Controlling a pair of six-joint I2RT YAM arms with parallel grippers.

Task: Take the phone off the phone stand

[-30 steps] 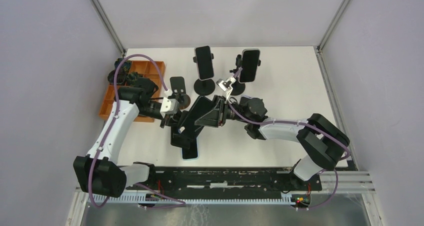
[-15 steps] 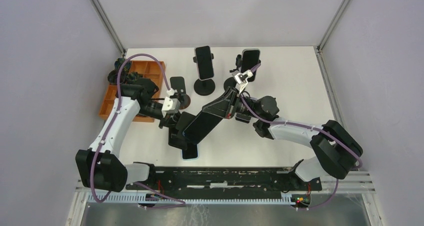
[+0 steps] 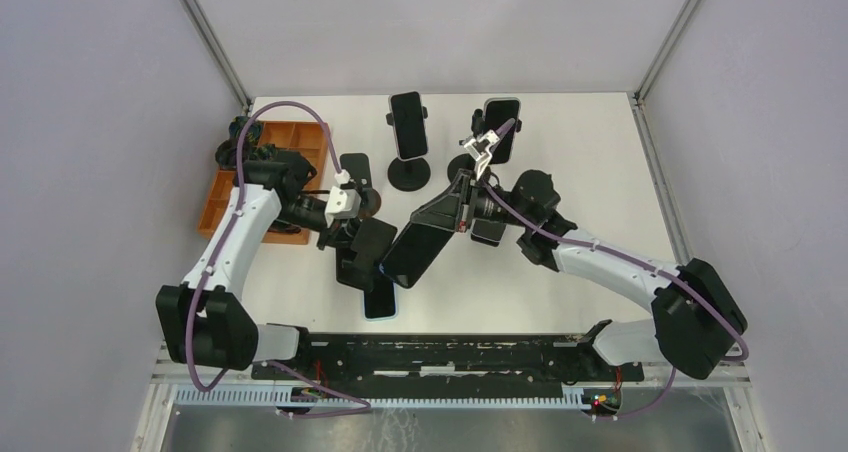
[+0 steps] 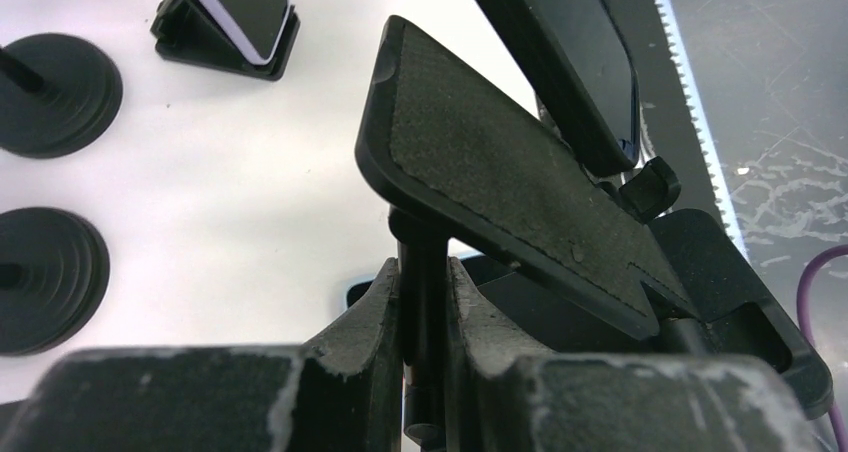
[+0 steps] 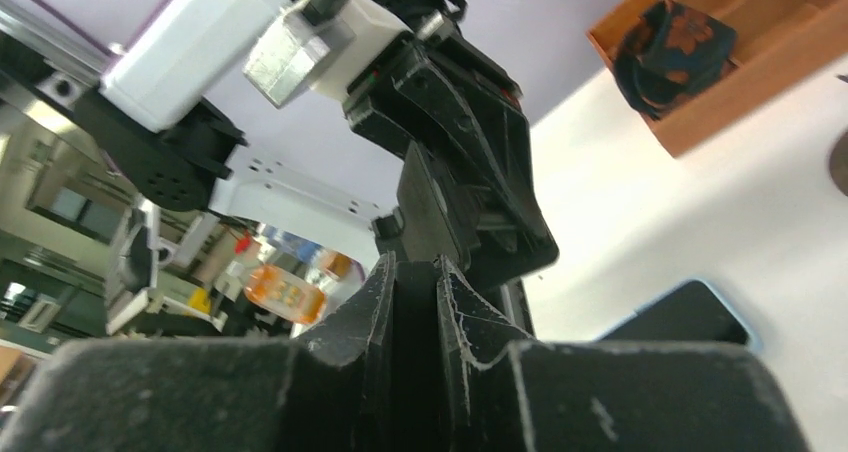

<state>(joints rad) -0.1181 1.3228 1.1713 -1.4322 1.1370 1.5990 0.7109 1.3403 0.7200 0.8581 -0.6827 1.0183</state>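
The left pincer (image 4: 424, 284) is nearly shut, clamped on the thin stem of the phone stand (image 4: 500, 172). The right pincer (image 5: 413, 282) is narrow and grips the phone (image 3: 415, 244) by its far-right end. The phone is in the air over the middle of the worktop (image 3: 600, 162), just above the stand's plate; contact at its near end is unclear. Its long axis runs near-left to far-right, tilted, dark face up. The stem grip shows only in the left wrist view. The top view alone shows the whole phone, with a second phone (image 3: 380, 300) flat below it.
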